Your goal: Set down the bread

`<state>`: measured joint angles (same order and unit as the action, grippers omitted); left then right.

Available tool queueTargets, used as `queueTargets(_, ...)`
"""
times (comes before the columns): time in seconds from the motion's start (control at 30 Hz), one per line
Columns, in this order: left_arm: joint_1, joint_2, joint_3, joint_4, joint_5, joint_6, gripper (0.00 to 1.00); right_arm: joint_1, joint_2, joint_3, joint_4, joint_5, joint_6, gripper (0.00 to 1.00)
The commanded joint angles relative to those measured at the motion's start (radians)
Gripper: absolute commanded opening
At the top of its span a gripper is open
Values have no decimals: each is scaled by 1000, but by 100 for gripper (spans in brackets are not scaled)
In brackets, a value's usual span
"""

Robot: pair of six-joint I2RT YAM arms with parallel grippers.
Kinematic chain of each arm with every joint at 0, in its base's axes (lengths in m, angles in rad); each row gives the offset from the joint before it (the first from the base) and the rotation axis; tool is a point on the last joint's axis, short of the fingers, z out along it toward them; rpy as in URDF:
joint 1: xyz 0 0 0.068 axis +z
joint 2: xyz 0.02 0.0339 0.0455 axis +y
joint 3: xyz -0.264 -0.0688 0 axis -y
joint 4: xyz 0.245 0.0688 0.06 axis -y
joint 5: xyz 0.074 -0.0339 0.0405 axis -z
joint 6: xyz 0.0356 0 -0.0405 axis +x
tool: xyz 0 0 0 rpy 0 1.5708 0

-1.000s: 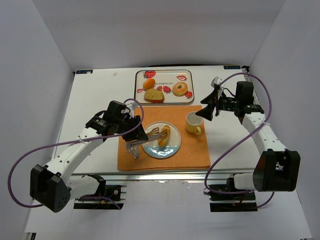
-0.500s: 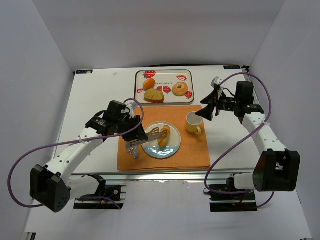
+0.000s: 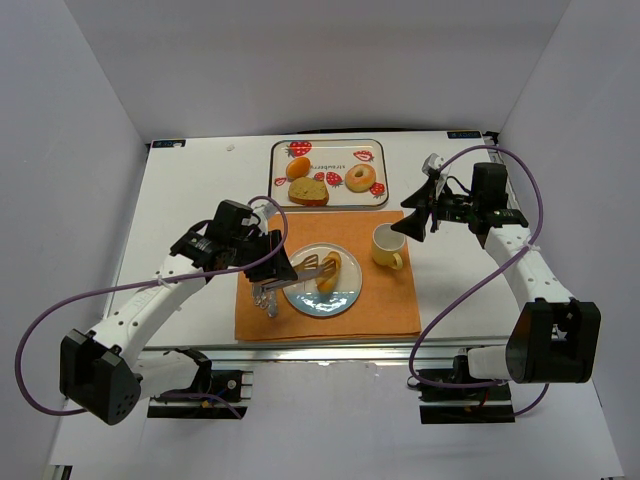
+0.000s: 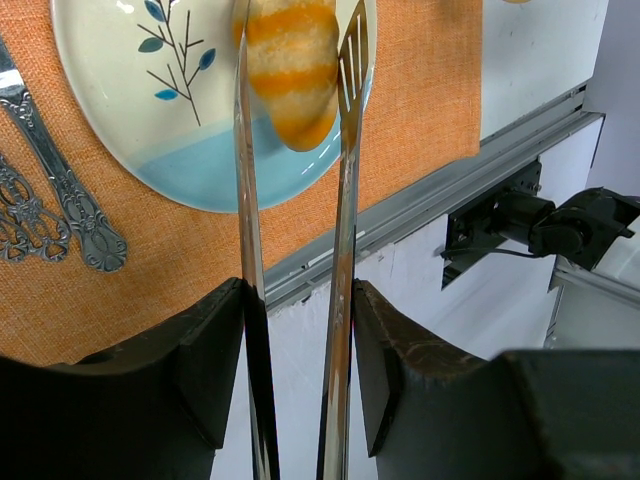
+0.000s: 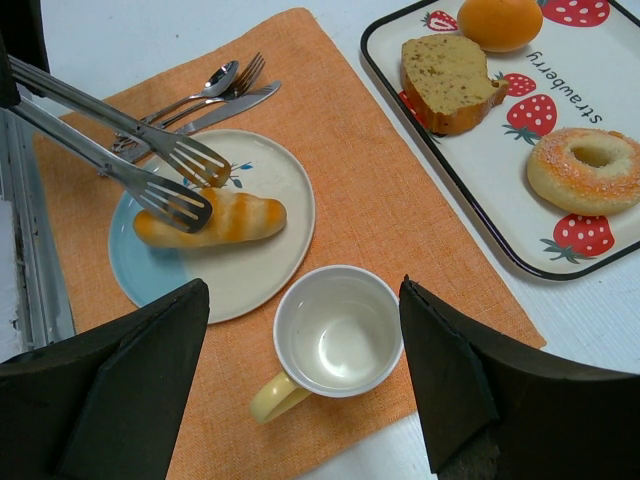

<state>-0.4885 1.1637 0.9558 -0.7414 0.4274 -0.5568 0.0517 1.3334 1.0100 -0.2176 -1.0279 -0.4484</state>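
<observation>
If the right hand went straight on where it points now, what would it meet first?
Most likely the left hand or its metal tongs, passing above the cup, though depth is unclear.

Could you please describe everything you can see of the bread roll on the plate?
The bread is a small elongated roll, golden yellow with darker orange bands, and whole. It lies flat on the plate, across its cream and blue parts. The slotted tips of the metal tongs straddle one end of it; whether they touch it is unclear.
</observation>
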Motion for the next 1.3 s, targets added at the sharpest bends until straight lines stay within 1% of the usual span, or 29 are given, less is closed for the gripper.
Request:
queueTargets(0.0, -5, -15, 47, 4, 27, 14, 56, -6, -8, 25, 14, -27, 2, 81)
queueTargets(0.57, -7, -12, 72, -16, 13, 23, 57, -6, -7, 24, 21, -32, 7, 81)
queueTargets(0.73, -5, -18, 125, -32, -12, 28, 57, -6, -8, 21, 21, -32, 7, 81)
queueTargets(0.9, -2, -10, 201, -91, -59, 60, 56, -6, -8, 21, 17, -31, 5, 81)
queueTargets(1.0, 36, -2, 257, -159, -116, 118, 54, -6, -10, 22, 14, -32, 1, 81)
queueTargets(1.03, 77, -2, 268, -177, -151, 153, 53, -6, -8, 24, 11, -32, -1, 81)
queueTargets(1.1, 137, -1, 287, -219, -173, 190, 50, -6, -10, 24, 7, -31, -4, 81)
queueTargets(1.13, 209, -1, 287, -230, -182, 236, 49, -6, -11, 24, 6, -31, -6, 81)
queueTargets(1.2, 254, -1, 279, -227, -273, 271, 46, -6, -11, 24, 3, -32, -7, 81)
queueTargets(1.23, 266, 1, 270, -199, -362, 305, 46, -6, -11, 24, 3, -34, -7, 81)
queueTargets(1.27, 280, 5, 256, -179, -395, 316, 45, -6, -14, 25, 1, -35, -7, 81)
